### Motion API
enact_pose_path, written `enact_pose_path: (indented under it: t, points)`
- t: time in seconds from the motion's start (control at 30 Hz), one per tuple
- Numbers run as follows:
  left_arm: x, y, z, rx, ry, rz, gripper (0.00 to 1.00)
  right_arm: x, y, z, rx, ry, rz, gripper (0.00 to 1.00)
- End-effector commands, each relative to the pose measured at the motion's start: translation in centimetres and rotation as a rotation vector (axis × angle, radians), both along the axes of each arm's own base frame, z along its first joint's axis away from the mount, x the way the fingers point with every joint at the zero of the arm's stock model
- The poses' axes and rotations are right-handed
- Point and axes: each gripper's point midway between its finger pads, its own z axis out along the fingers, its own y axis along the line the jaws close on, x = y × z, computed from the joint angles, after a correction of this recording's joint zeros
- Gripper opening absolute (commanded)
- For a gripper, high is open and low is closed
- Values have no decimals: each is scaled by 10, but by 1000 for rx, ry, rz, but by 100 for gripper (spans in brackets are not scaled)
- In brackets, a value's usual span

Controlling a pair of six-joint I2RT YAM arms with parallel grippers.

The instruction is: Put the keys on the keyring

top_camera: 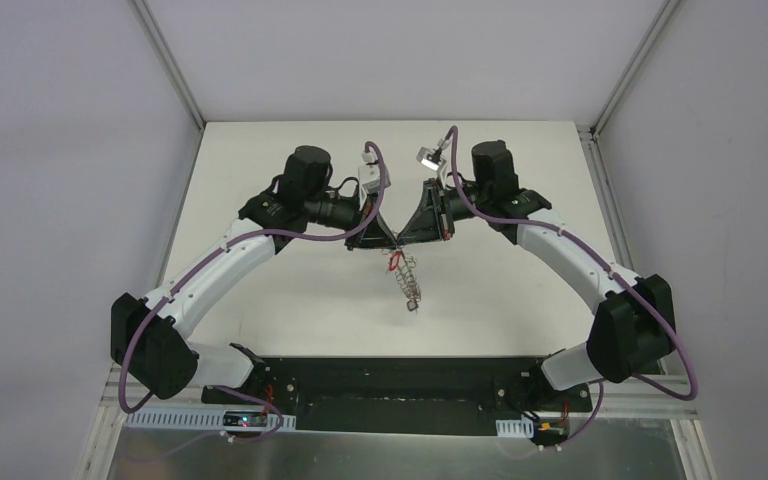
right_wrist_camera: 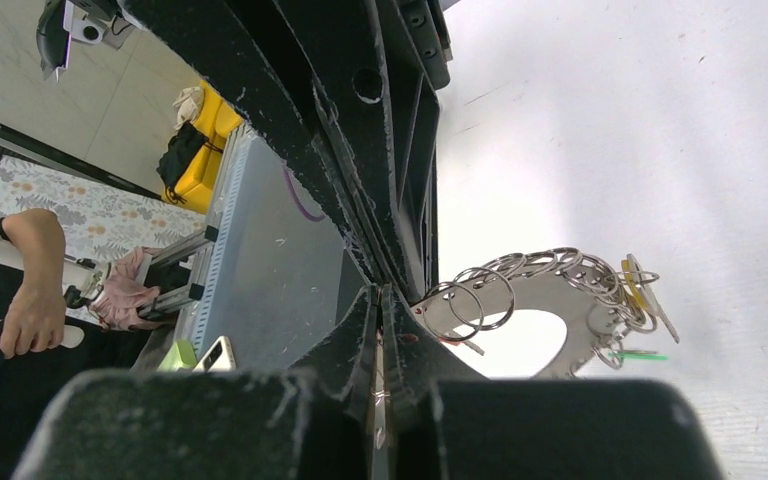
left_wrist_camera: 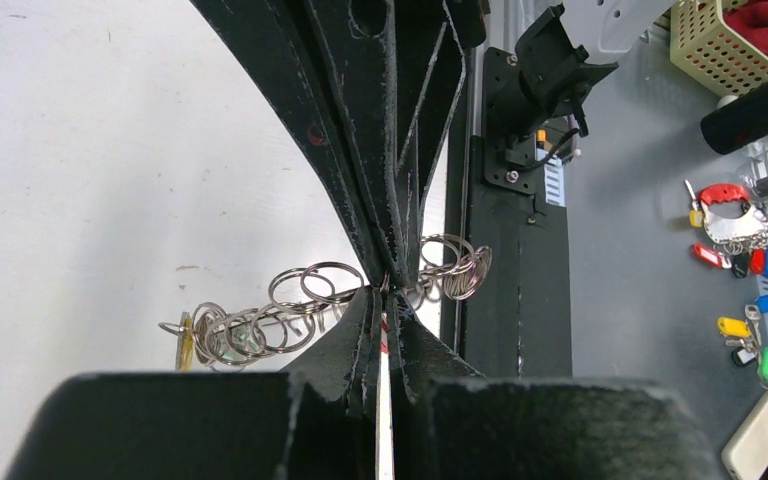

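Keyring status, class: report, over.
Left end effector shut on keyring. Right end effector shut on it too. Yellow key hangs at its rim. Nothing blocking.

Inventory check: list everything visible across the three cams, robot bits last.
keyring: 1, grey metal, small split rings along its rim, mid-table, held between both grippers.
keys on it: 3 seen, yellow, green, red, at its rim.
spare keys: several, red, blue, yellow, green heads, on the grey surface off the table.
basket: 1, pale yellow, red cloth inside, off-table.
table: 1, white.
bystander's hand: 1, background, right wrist view.
left gripper: black, jaws shut at the keyring's rim.
right gripper: black, jaws shut at the same rim.
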Motion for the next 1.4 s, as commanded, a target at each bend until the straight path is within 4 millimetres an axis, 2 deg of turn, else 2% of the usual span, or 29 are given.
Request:
enact_pose_path:
  t: [0.0,0.17,0.33,0.6,1.37]
  points:
    - [-2,2,30,-55,-28,11,0,-4,-6,14,36,-96,1,4]
    - [-4,2,37,-58,-19,7,0,-2,-7,7,17,-108,-14,10]
    - [-3,3,39,-48,-18,12,0,-4,-6,4,11,-108,-11,11]
    - [2,2,39,-34,-14,26,0,-9,-3,0,3,-104,8,3]
    - [11,5,32,5,-9,78,0,-18,8,-21,-39,-112,43,5]
